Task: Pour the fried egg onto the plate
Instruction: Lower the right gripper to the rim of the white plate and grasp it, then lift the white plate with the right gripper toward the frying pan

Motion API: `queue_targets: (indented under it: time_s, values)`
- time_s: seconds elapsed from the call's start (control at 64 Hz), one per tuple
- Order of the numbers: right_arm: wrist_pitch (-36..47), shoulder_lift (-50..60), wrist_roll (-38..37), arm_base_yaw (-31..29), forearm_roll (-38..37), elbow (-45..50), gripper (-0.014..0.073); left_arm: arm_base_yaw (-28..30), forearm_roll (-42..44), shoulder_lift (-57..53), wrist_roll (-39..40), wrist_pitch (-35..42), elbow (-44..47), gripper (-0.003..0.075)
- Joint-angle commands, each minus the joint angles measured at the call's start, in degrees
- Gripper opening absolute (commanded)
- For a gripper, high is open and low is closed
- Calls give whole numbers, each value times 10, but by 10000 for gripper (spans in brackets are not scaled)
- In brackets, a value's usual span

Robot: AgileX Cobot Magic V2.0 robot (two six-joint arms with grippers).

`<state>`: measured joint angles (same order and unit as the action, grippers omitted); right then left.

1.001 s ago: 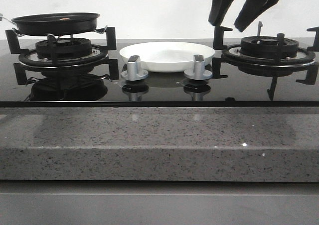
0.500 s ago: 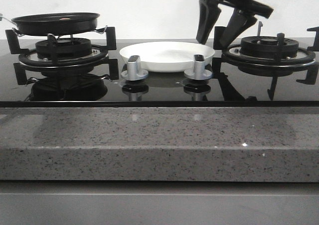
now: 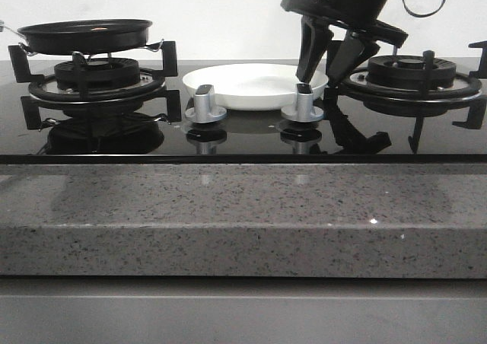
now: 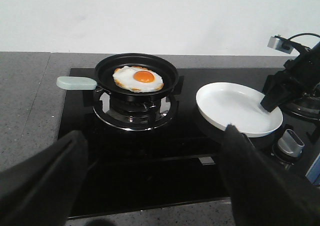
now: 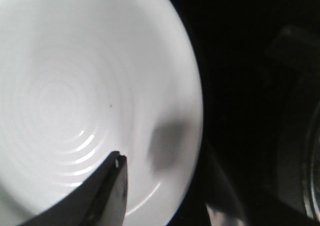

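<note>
The fried egg (image 4: 138,78) lies flat in the black frying pan (image 4: 136,74), which sits on the left burner (image 3: 97,76) of the stove, its pale handle (image 4: 76,83) pointing left. The white plate (image 3: 255,85) rests on the glass cooktop (image 3: 243,142) between the two burners, just behind the two silver knobs (image 3: 205,104). The right gripper (image 3: 326,64) hangs with its jaws half open astride the plate's right rim, one finger over the dish, the other outside it. The left gripper (image 4: 160,186) is wide open, well back from the pan, holding nothing.
</note>
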<state>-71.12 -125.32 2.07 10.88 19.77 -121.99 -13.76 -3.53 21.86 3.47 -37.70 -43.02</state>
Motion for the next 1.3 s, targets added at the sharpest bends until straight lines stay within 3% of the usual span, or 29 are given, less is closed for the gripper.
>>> queue_targets:
  time_s: [0.0, 0.266, 0.547, 0.672, 0.969, 1.282]
  values:
    - [-41, 33, 1, -5, 18, -20, 318, -4, -5, 10, 1, 49, -20, 545]
    - [-47, 19, 1, -5, 18, -23, 309, -4, -5, 10, 1, 49, -20, 545]
    - [-26, 21, 1, -5, 19, -43, 41, -4, -5, 10, 1, 49, -20, 545]
    - [-29, 22, -2, -5, 19, -71, -19, -4, -5, 10, 1, 49, -20, 545]
    - [-52, 41, -33, -5, 21, -140, -54, -4, -5, 10, 1, 49, -20, 545]
    - [-50, 142, -27, -1, 22, -68, -54, -4, -5, 10, 1, 49, -20, 545]
